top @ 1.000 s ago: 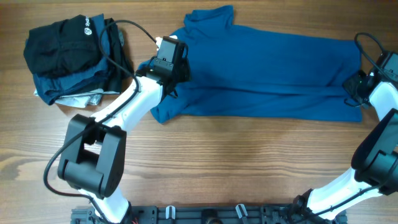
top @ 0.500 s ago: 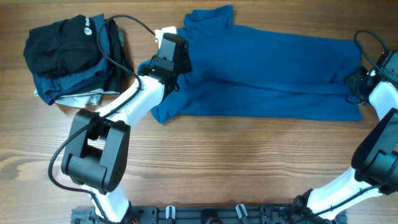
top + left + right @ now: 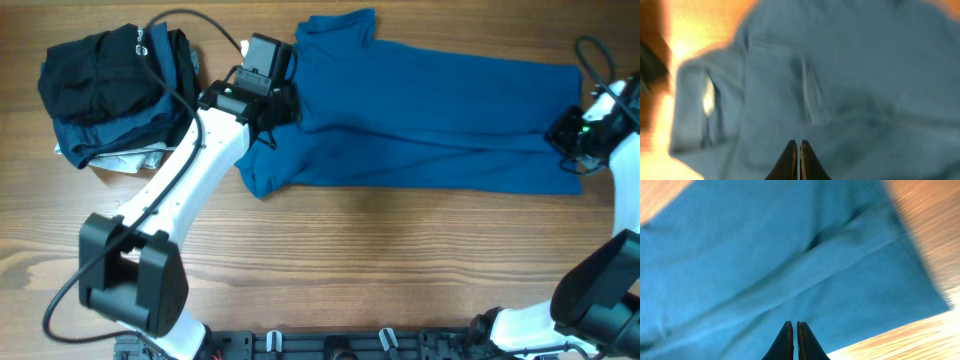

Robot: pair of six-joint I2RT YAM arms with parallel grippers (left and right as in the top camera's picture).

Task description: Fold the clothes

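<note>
Left gripper is clenched, fingertips pressed together with no cloth that I can see between them, poised over the collar end of the blue polo shirt. My right gripper is clenched likewise, empty as far as I can tell, over the hem end at the right. The shirt lies spread lengthways across the far half of the table, with its collar at far left. I judge I have one gripper at each end so both can pinch an edge and carry a fold evenly. The dark pile sits apart at far left, clear of the fold.
</note>
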